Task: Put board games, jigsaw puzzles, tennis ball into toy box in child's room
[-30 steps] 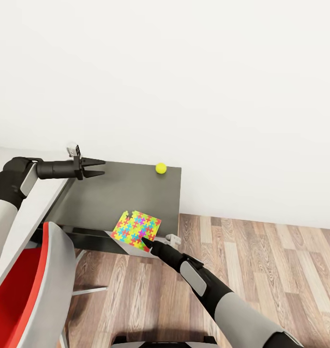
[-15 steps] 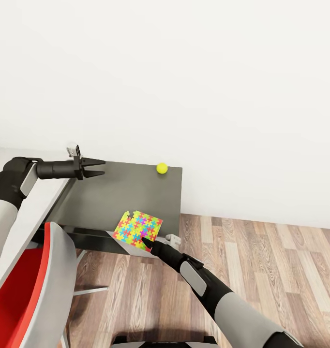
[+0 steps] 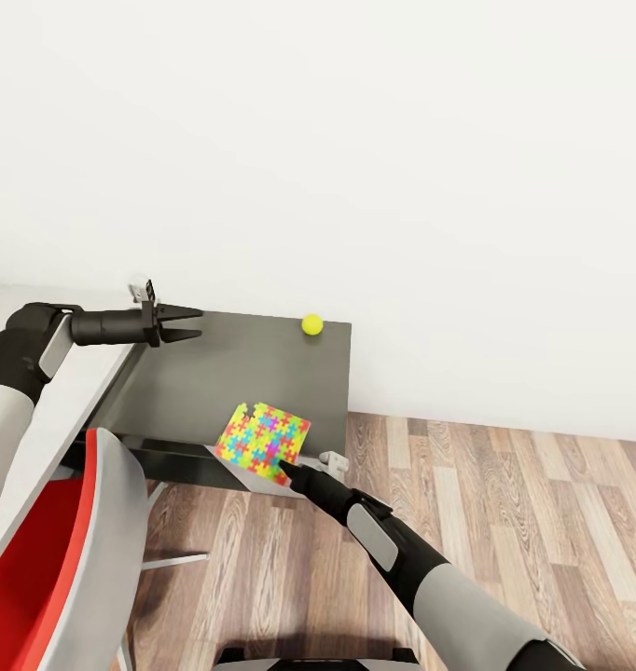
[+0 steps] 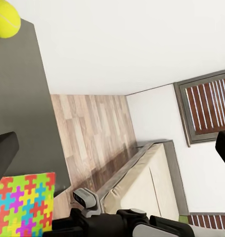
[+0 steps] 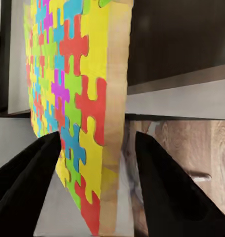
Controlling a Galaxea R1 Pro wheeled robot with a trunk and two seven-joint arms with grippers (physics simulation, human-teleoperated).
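Observation:
One jigsaw puzzle [image 3: 264, 438] hangs tilted over the front edge of the dark grey table section [image 3: 234, 368]. My right gripper [image 3: 283, 462] grips its near corner from below, and in the right wrist view the puzzle's edge [image 5: 112, 98] sits between the two narrowed fingers [image 5: 28, 182]. The tennis ball [image 3: 311, 323] rests at the far right corner of the table. My left gripper [image 3: 195, 323] hovers open over the table's left side, holding nothing; its wrist view looks at the ball [image 4: 3, 19] and the puzzle [image 4: 21, 205]. The toy box and board games are out of view.
A red chair [image 3: 38, 568] with a grey back stands close at the lower left, beside the pale grey desk top [image 3: 80, 387]. Wood-plank floor [image 3: 504, 503] lies open on the right. The left wrist view catches the bed [image 4: 142, 182] and a window [image 4: 206, 108].
The puzzle has shifted a little at the table's edge, and the right gripper's tip has crept slightly right with it. The left arm has stayed still.

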